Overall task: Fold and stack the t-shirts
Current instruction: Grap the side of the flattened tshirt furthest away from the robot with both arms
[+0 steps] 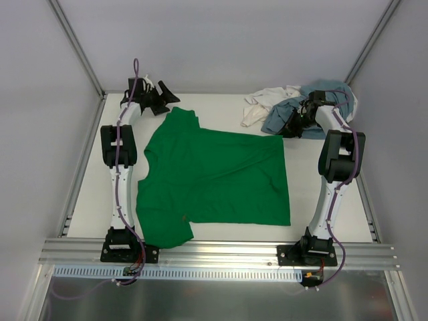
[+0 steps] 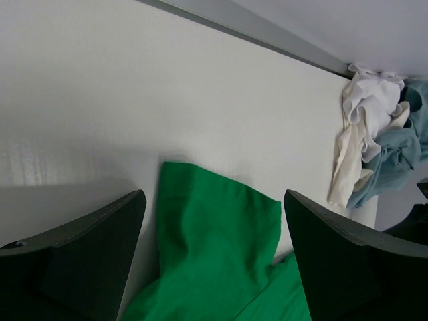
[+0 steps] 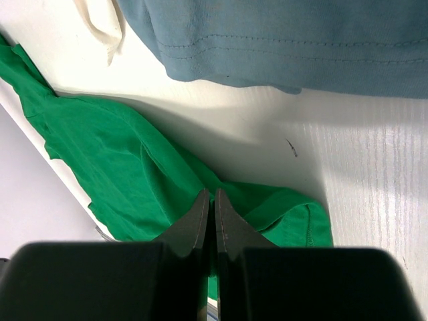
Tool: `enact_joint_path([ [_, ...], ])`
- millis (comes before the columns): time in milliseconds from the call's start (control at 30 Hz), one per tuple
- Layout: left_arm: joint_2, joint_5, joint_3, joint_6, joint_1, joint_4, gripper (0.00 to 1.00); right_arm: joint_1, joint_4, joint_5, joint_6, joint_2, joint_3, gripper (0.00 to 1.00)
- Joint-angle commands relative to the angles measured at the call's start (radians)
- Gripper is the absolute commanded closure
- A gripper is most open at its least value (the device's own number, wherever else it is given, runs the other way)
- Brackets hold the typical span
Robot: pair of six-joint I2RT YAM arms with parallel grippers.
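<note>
The green t-shirt (image 1: 214, 177) lies flat over the middle of the table (image 1: 217, 105), so there is room to pass above it. Bare strips run along the far edge and between the shirt's right hem and the right arm (image 1: 341, 157). The heaped white t-shirt (image 1: 262, 103) and grey-blue t-shirt (image 1: 275, 120) block the far right corner. The left arm (image 1: 119, 144) lines the left edge.

One shirt (image 1: 214, 177) lies spread flat in the middle of the table (image 1: 221, 110), between the left arm (image 1: 119, 167) and right arm (image 1: 338, 174). A heap of two shirts (image 1: 274, 117) sits in the far right corner, with the right gripper (image 1: 296, 122) at its near edge. The left gripper (image 1: 160, 99) hangs just behind the flat shirt's far sleeve
</note>
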Motion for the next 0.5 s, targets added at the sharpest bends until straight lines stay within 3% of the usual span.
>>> enact_joint_path([
  [0,0.034,0.079,0.016,-0.033,-0.012,-0.055,0.13,-0.002,-0.022,-0.010,0.011,-0.052,0.025,0.99],
  [367,0.034,0.108,0.011,-0.010,-0.038,-0.093,0.17,-0.002,-0.018,-0.017,0.011,-0.055,0.024,1.00],
  [400,0.035,0.108,0.011,-0.007,-0.039,-0.093,0.19,-0.002,-0.018,-0.017,0.011,-0.058,0.025,0.99],
  [467,0.037,0.106,0.011,-0.008,-0.039,-0.088,0.34,-0.001,-0.018,-0.018,0.011,-0.058,0.024,0.99],
])
